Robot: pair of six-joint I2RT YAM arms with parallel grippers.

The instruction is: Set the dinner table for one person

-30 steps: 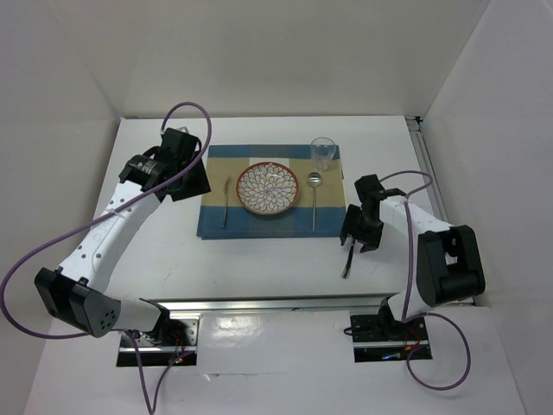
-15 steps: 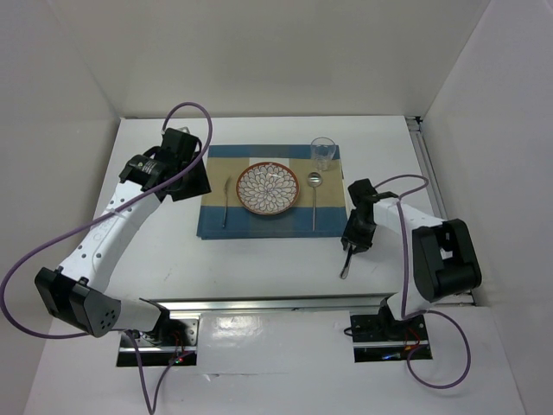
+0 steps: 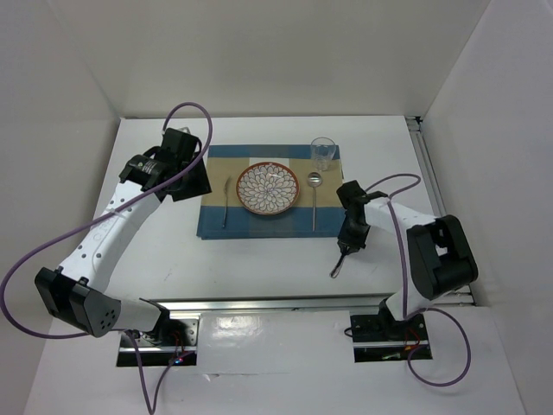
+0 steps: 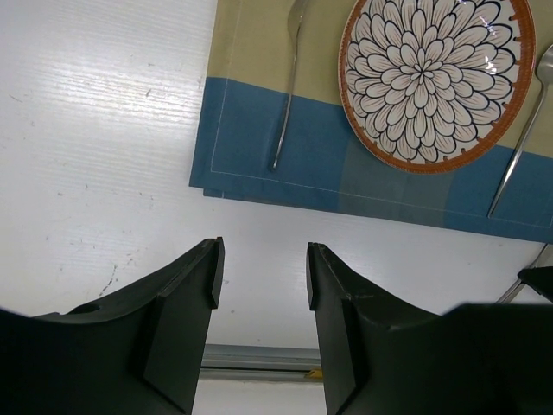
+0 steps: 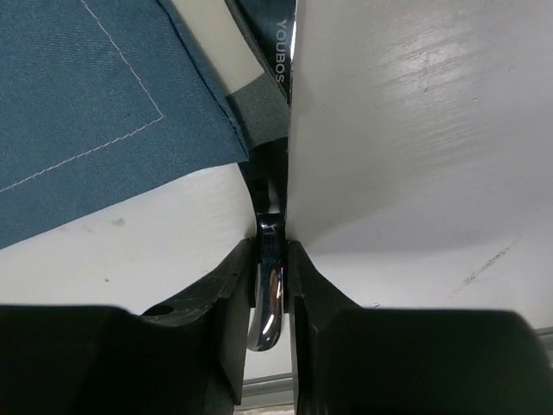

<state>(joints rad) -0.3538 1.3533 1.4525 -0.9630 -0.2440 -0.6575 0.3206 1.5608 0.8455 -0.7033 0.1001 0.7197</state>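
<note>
on the blade of the knife [image 5: 269, 259], "youbos"

Only one readable thing turned up: "YOUBOS" in pale capitals, printed on the dark, shiny blade of the knife [image 5: 268, 181], up near the top edge of the right wrist view (the letters were turned sideways, running along the blade). The overhead and left wrist views gave me no lettering I could make out.
</note>
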